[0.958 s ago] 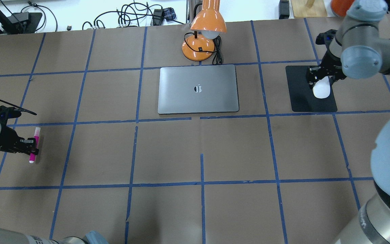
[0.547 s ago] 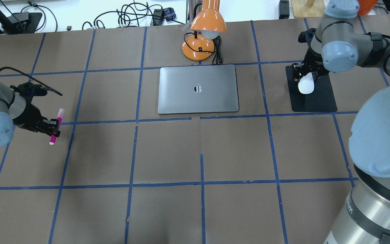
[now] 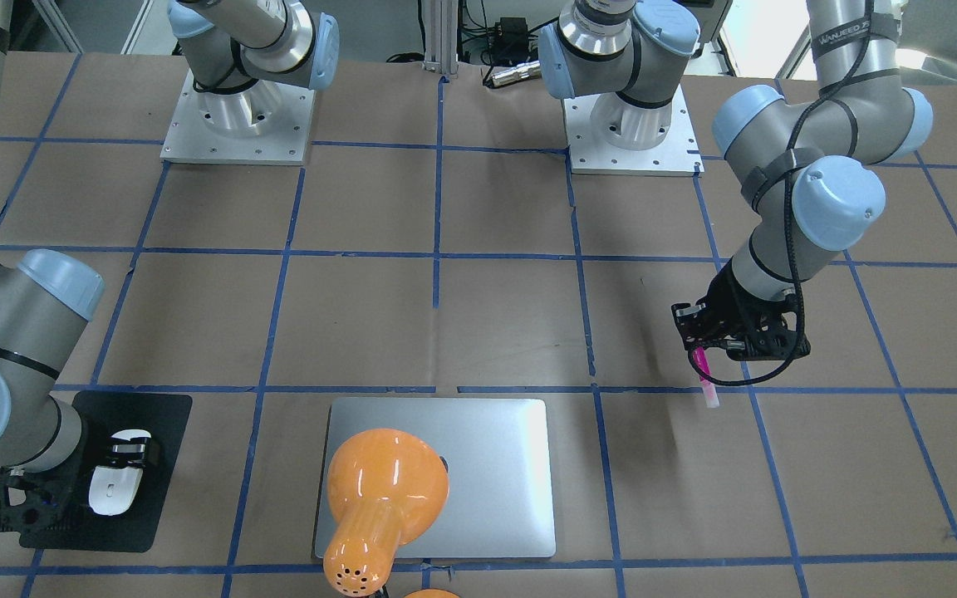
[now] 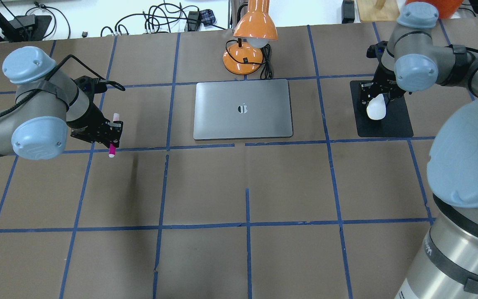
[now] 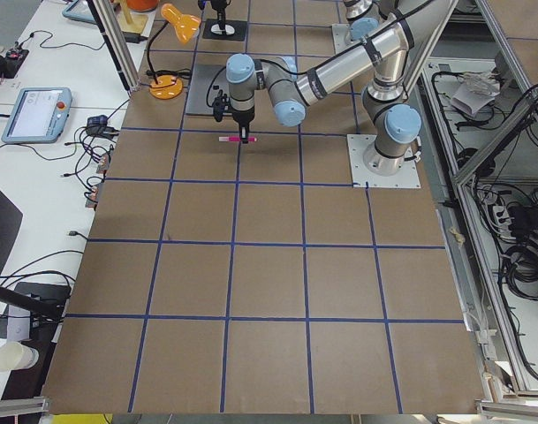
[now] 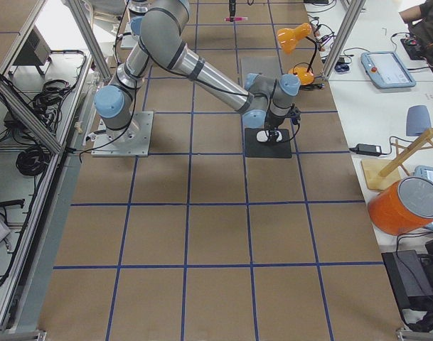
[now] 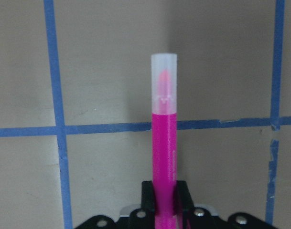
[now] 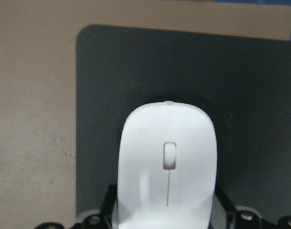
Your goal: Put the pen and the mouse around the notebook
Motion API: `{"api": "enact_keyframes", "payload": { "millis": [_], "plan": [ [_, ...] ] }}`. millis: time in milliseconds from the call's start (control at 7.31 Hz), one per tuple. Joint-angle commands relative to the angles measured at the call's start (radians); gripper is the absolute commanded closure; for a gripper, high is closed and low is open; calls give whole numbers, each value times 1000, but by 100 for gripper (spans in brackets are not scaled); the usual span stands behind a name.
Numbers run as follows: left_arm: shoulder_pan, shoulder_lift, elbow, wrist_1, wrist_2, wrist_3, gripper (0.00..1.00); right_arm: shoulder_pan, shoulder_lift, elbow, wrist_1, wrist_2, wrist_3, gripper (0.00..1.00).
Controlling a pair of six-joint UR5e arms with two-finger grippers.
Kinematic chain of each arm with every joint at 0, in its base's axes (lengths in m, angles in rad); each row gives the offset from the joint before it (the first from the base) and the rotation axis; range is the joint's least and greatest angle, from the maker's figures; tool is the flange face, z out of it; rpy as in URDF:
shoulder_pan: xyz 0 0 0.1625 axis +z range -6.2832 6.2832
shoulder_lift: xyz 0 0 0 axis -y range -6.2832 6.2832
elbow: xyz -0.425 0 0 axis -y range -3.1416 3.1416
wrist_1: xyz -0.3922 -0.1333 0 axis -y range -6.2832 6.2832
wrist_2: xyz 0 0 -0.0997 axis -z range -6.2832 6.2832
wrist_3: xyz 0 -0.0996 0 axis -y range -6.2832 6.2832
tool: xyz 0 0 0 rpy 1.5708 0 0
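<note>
Overhead exterior view: the left tool (image 4: pixel 112 132) is pinched on the pen (image 4: pixel 112 148), gripping it at mid-length so that a whitish end sticks out on either side of the fingers. The left wrist camera shows the two black fingertips (image 7: pixel 182 193) pressed against the magenta barrel, with the pen (image 7: pixel 164 138) running straight out ahead of the tool to its clear cap just past a blue tape line. In the front-facing view the pen (image 3: pixel 702 365) hangs below the tool (image 3: pixel 701 347), clear of the counter (image 3: pixel 495 324). The notebook (image 4: pixel 243 124) lies flat beyond the tool's tip side, toward the middle of the counter and well apart from it, with an orange lamp (image 4: pixel 255 25) just past its far edge.

The right tool (image 4: pixel 374 99) is closed on the mouse (image 4: pixel 375 109). In its wrist view the rear of the mouse (image 8: pixel 167 157) sits between the fingers and the rounded front points away from the tool. The black mat (image 8: pixel 260 95) lies directly under the tool and the mouse. Whether the mouse touches the mat cannot be told. From this tool the notebook is off to the side, near the mat but apart from it.
</note>
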Motion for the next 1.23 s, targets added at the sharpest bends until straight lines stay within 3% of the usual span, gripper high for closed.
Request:
{"api": "enact_keyframes", "payload": {
  "millis": [0,274,684,821,1095],
  "plan": [
    [-71,-1,-7,5,-23,-376,100,-3,-14,-1,18,-6,0,0],
    [-224,-6,-1,16,-19,-904,100,20,-136,-41,198,-3,1,0],
    [-469,-41,-3,14,-63,-1639,100,152,-285,-52,376,-5,3,0],
    [-537,-78,-1,17,-66,-1787,100,160,-340,-49,486,6,29,0],
    [-624,-164,13,162,-69,-1946,100,207,-405,-38,512,6,33,0]
  ]
}}
